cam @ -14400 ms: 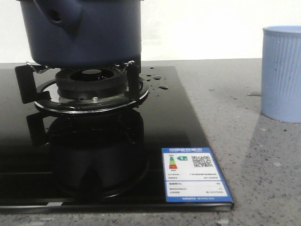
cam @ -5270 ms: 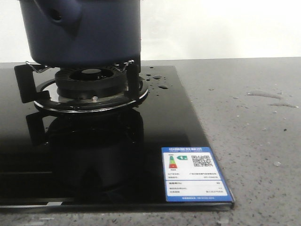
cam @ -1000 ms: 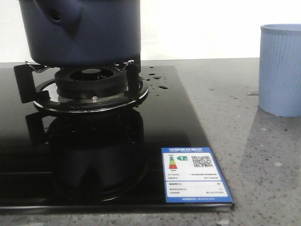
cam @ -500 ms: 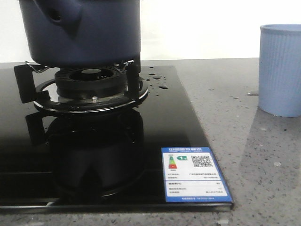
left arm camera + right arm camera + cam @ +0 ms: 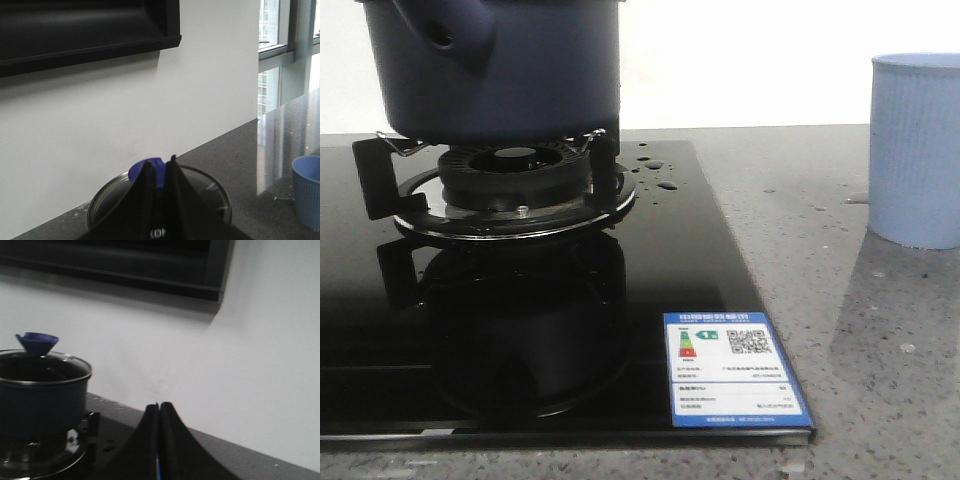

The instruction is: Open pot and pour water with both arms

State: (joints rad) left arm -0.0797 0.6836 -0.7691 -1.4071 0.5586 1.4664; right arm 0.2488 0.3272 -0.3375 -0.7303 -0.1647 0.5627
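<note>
Sitting lidded on the burner (image 5: pixel 510 175), the pot (image 5: pixel 500 65) (cup (image 5: pixel 917 150) apart); left gripper (image 5: pixel 159 172) and right gripper (image 5: pixel 158 410) both closed, empty.

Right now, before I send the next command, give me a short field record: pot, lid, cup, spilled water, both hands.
pot: the pot sits on the burner of the black cooktop
lid: glass lid on the pot, blue knob upright
cup: pale blue ribbed cup upright on the grey counter, right of the cooktop
water: droplets on the cooktop beside the burner
left hand: shut, empty, in front of the knob
right hand: shut, empty, away from the pot
</note>
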